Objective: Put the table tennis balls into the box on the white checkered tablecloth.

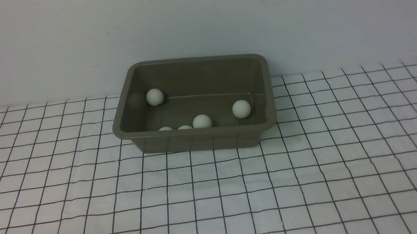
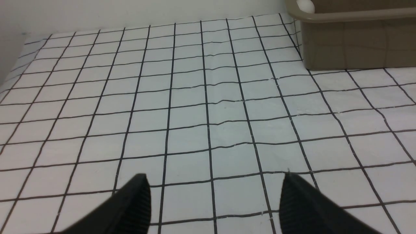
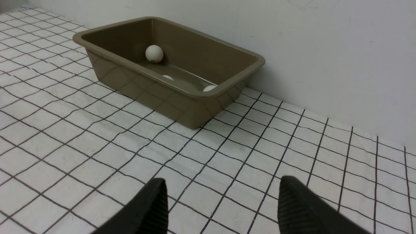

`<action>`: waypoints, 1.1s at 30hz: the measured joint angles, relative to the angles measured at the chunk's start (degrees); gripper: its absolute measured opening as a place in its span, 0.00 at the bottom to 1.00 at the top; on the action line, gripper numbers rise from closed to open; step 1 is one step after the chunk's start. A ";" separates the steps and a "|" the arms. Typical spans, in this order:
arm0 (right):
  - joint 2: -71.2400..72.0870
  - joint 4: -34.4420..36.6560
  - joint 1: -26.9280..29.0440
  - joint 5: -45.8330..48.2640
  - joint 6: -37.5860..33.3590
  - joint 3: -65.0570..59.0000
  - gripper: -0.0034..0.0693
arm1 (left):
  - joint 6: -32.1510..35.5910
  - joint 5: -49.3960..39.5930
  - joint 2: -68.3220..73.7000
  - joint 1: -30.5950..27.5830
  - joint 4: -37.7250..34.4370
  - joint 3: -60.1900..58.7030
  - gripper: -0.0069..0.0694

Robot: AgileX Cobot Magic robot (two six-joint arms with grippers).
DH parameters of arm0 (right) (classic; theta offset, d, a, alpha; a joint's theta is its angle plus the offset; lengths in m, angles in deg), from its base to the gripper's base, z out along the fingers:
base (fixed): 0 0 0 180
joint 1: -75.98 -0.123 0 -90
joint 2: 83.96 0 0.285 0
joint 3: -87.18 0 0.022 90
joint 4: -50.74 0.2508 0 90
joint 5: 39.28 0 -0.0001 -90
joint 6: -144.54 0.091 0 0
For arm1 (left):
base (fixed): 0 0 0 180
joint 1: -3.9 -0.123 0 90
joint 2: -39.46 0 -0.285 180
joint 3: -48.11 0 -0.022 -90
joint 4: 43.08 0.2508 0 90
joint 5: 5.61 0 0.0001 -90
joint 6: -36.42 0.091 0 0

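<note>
Front view: the olive-grey plastic tub (image 1: 201,141) stands upright on the white checkered tablecloth (image 1: 201,208), near the pale wall (image 1: 200,19) behind it. Inside lie five table tennis balls (image 1: 241,109), two of them partly hidden by the tub's near rim; one sits towards the far left corner, one towards the right end, and three near the front wall. No ball shows on the cloth, so I judge the sorting complete, with nothing left to place as far as I can see. Open cloth extends before the tub and to both sides; the wall limits movement behind it. Left wrist view: my left claw (image 2: 216,200) is spread, with nothing between its fingers, above bare cloth. One end of the tub enters this view, with one ball visible over its rim. Right wrist view: my right claw (image 3: 222,203) is likewise spread and holds nothing. The tub's raised rim is the principal edge to clear; three balls are visible within it, two only in part. Both claws have open cloth ahead of them, and I judge that withdrawing away from the tub would be the safest course.
</note>
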 joint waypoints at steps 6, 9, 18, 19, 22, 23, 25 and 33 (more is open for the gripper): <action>0.00 0.00 0.00 0.00 0.00 0.00 0.62 | 0.00 0.00 0.00 0.00 0.00 0.00 0.72; 0.00 0.00 0.00 0.00 0.00 0.00 0.62 | 0.00 0.00 0.00 0.00 0.00 0.00 0.72; 0.00 0.00 0.00 0.00 0.00 0.00 0.62 | 0.00 0.00 0.00 0.00 0.00 0.00 0.72; 0.00 0.00 0.00 0.00 0.00 0.00 0.62 | 0.00 0.00 0.00 0.00 0.00 0.00 0.72; 0.00 0.00 0.00 0.00 0.00 0.00 0.62 | 0.00 0.00 0.00 0.00 0.00 0.00 0.72; 0.00 -0.06 0.05 -0.19 0.00 0.00 0.62 | 0.00 0.00 0.00 0.00 0.00 0.00 0.72; 0.00 -0.32 0.68 -1.58 0.17 -0.17 0.62 | 0.00 0.00 0.00 0.00 0.00 0.00 0.72; -6.83 -0.32 18.81 -22.44 4.07 -6.40 0.62 | 0.00 0.00 0.00 0.00 0.00 0.00 0.72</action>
